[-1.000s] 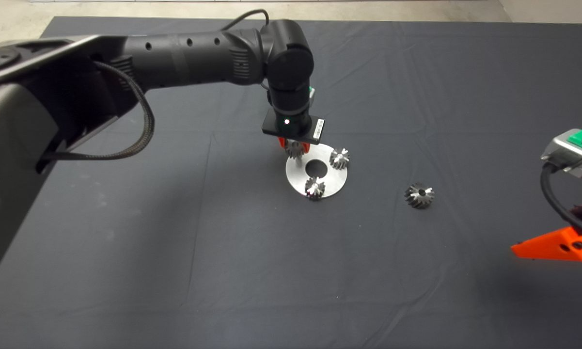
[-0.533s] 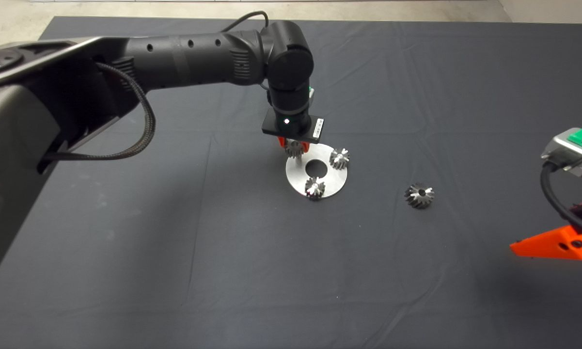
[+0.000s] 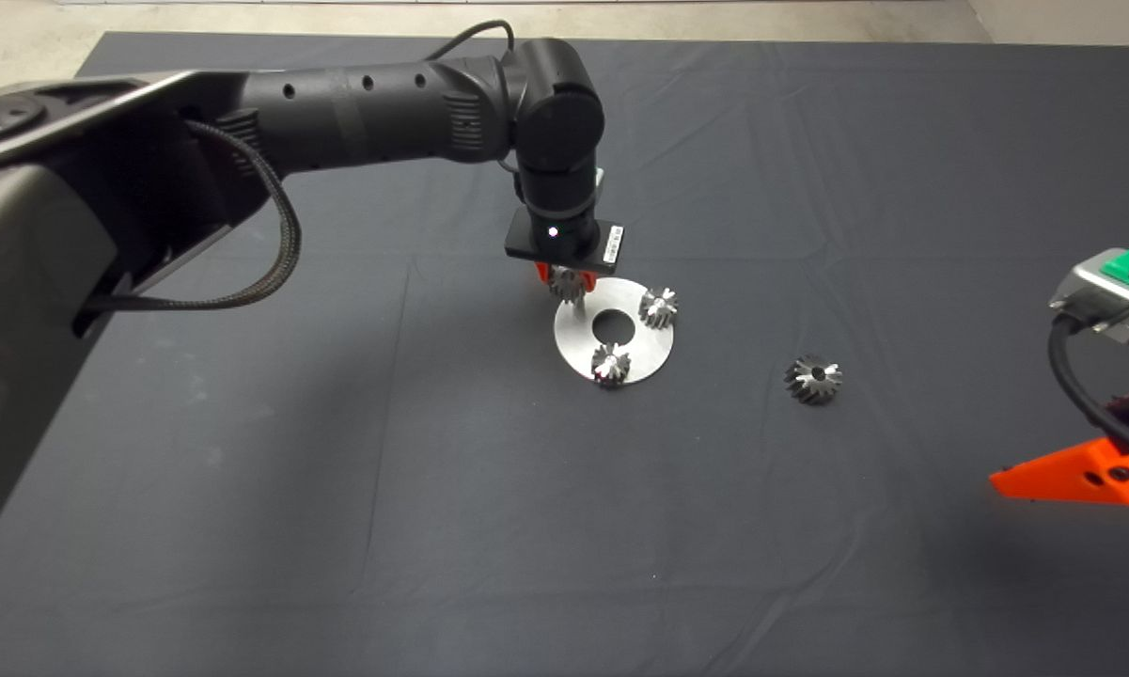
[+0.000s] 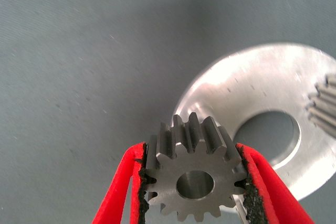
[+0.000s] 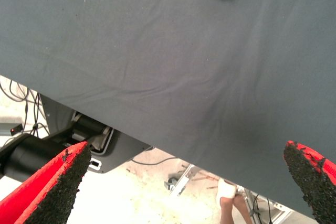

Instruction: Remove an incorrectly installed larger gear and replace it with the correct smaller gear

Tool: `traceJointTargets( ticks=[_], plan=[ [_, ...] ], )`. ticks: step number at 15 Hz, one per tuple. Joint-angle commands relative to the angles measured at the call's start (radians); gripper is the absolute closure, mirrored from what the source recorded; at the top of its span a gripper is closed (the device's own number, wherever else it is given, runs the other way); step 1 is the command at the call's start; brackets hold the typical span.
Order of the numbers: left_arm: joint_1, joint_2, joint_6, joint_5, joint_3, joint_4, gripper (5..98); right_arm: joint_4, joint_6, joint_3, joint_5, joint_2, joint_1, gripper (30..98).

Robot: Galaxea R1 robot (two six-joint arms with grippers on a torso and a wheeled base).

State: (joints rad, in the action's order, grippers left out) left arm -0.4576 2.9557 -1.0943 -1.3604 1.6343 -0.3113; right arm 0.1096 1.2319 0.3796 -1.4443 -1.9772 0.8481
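The right gripper is waiting at the mat's near right edge, its fingers spread wide apart. The larger gear is lying alone on the mat, right of the round metal plate. The left gripper is clamping the smaller gear between its pads, raised over the plate's far left rim.

The left tool grips the small gear over the far left rim of the plate, apparently just clear of it. Nearer than the tool, two gears stand on the plate's rim, flanking its open centre hole. Off to the right lies the large gear, with bare mat around. The right tool, wide open, waits at the worktop's edge, well apart.
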Motion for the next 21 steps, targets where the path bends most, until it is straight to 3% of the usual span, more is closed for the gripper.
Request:
traceJointTargets(
  ticks=[1,5,12,21],
  plan=[
    [-0.023,0.006,-0.005,0.010,-0.002,0.003,70.1,0.032,0.008,-0.001,-0.002,-0.001,0.021,31.7],
    [-0.021,0.006,-0.010,0.021,-0.002,0.003,70.1,0.031,0.008,-0.001,-0.002,0.002,0.020,31.7],
    [0.000,0.006,-0.018,0.061,0.018,0.003,70.1,0.030,0.008,-0.001,-0.002,0.002,0.036,31.7],
    [-0.001,0.006,-0.033,0.063,0.005,0.004,70.3,0.030,0.003,-0.001,-0.002,0.001,0.051,31.7]
  ],
)
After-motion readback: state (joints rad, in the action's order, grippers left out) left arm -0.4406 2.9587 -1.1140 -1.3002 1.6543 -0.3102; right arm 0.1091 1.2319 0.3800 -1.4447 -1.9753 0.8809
